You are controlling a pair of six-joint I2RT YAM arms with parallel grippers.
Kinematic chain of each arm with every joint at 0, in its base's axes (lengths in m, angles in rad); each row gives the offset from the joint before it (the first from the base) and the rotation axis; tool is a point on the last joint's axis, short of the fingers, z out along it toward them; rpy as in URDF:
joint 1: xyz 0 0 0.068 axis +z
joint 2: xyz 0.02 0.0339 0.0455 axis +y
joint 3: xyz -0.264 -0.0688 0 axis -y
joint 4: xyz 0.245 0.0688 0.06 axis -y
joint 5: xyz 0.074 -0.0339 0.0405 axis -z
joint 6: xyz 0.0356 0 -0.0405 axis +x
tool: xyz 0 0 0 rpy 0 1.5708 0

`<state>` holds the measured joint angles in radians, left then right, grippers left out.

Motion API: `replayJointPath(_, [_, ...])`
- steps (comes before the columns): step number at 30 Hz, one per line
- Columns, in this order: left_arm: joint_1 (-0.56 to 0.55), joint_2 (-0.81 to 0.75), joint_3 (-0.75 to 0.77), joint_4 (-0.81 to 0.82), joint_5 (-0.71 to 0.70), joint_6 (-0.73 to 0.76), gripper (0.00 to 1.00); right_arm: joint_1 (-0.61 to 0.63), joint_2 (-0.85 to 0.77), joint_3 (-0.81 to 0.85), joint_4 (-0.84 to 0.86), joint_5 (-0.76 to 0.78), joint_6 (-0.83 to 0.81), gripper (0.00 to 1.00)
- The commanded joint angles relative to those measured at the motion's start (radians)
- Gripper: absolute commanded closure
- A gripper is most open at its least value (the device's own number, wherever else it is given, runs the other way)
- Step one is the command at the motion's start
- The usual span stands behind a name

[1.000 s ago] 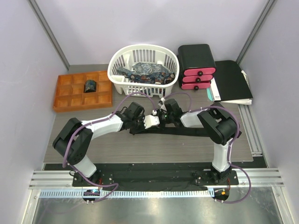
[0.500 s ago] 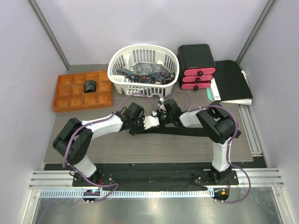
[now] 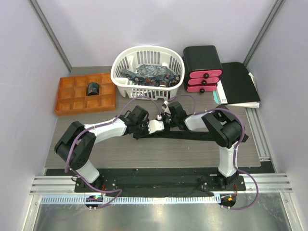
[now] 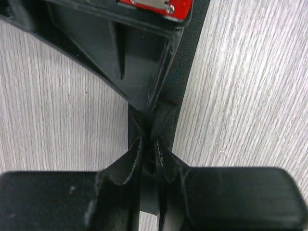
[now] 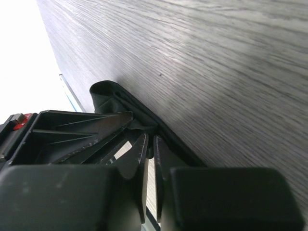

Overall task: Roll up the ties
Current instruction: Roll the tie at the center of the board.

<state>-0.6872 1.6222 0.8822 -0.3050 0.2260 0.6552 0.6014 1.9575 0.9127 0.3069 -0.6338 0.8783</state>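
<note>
A plain black tie (image 3: 192, 136) lies flat across the middle of the table. Its left end is lifted where the two grippers meet. My left gripper (image 3: 148, 130) is shut on that end; in the left wrist view the fingertips (image 4: 139, 147) pinch the black fabric (image 4: 185, 82). My right gripper (image 3: 162, 126) faces it and is shut on the same folded end (image 5: 110, 96), tips touching the left gripper's. A rolled dark tie (image 3: 92, 89) sits in the orange tray (image 3: 72, 103). Several patterned blue ties (image 3: 149, 73) lie in the white basket (image 3: 120, 62).
A black box with pink drawers (image 3: 203, 67) stands right of the basket. A flat black folder (image 3: 238, 84) on papers lies at the far right. The orange tray has several empty compartments. Purple cables loop over both arms.
My right gripper has closed. Nothing else has visibly moved.
</note>
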Motion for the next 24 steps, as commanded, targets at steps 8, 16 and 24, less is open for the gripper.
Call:
replayJointPath(8, [0.092,-0.064,0.031,-0.121,0.162,0.018,0.59,0.008,0.030,0.035,-0.103,0.048,-0.111,0.99])
replayJointPath(16, [0.206,-0.093,0.064,-0.284,0.263,0.196,0.41,0.006,0.038,0.041,-0.131,0.072,-0.140,0.99])
replayJointPath(24, [0.206,-0.012,0.070,-0.295,0.248,0.258,0.30,0.006,0.041,0.045,-0.129,0.075,-0.142,0.99])
